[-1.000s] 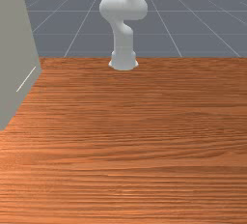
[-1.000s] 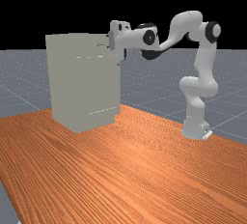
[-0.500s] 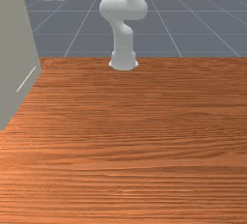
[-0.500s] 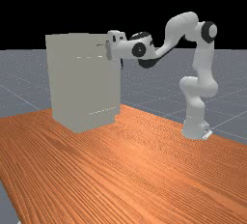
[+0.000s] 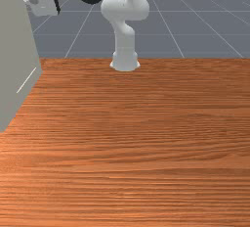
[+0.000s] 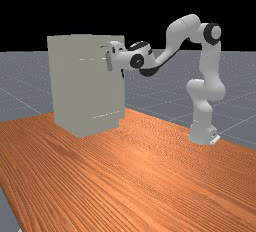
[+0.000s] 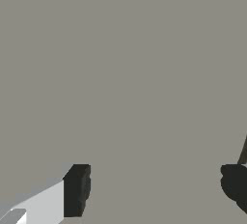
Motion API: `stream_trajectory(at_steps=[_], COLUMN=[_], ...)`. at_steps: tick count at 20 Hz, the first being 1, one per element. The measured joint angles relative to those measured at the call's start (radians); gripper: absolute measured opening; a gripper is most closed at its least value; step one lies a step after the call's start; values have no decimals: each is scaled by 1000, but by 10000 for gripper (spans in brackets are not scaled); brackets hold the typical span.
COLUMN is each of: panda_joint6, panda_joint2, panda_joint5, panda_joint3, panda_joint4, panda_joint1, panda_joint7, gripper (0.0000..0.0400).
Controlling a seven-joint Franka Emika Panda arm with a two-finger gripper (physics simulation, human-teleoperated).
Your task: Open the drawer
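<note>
Far view: the gripper [image 6: 108, 60] is up close to the cabinet [image 6: 66, 86], beside its top drawer [image 6: 92, 50], whose thin dark handle [image 6: 104, 47] lies near the gripper, slightly higher and toward the far view's left. In the wrist view the fingers [image 7: 76, 191] stand wide apart before the cabinet's grey front.

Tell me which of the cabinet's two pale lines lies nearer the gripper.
The upper pale line, right beside the gripper in the far view; the lower one runs near the cabinet's foot.
</note>
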State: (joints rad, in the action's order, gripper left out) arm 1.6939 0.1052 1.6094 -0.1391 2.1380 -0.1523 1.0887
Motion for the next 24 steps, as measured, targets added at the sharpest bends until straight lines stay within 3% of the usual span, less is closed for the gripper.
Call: stream_trajectory(at_steps=[3,8,16,17,18,19,21,24], panda_joint6=[-16,129,120,127,130,120,121,117], panda_joint2=[-13,60,41,37,30,30,31,30], panda_joint5=[14,27,21,24,24,15,9,4], panda_joint3=[-12,-48,-61,-63,-65,-63,-64,-66], panda_joint4=[-8,1,-39,-37,-39,-51,-60,-64], panda_joint1=[8,27,23,23,23,26,27,29], panda_joint7=[-11,98,17,6,5,-11,-39,-57], gripper=[397,378,398,243,151,102,56,36])
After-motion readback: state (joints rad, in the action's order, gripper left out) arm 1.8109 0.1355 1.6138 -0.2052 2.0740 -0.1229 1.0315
